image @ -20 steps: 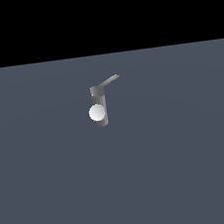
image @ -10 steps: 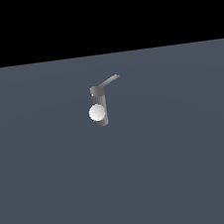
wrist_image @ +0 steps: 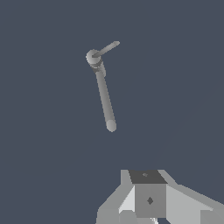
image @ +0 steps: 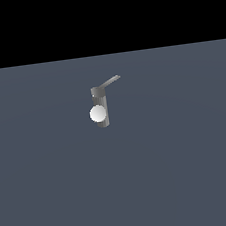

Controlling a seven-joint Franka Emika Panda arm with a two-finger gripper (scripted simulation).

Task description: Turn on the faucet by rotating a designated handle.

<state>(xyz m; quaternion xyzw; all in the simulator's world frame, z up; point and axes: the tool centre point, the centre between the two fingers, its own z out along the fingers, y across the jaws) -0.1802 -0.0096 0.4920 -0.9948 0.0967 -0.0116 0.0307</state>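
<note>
nothing has shifted in the last second: the faucet [image: 101, 109] stands mid-worktop, its handle [image: 110, 81] pointing to the exterior view's right, untouched. my end effector [wrist_image: 151, 205] hangs well apart, empty; its opening i cannot tell.

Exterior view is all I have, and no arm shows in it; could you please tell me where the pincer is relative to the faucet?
Observer: The wrist view shows part of the pincer, well apart from the faucet, with bare floor between them.
Operator: Thank you. Is it open?
Observer: I cannot tell; only its body shows, and the fingertips are cut off.
Operator: Is anything touching the handle?
Observer: No. Seen from the wrist, the handle sticks out free from the top cap.
Operator: Anything else I am missing?
Observer: A long grey bar with a rounded end runs out from the post in a different direction from the handle.
</note>
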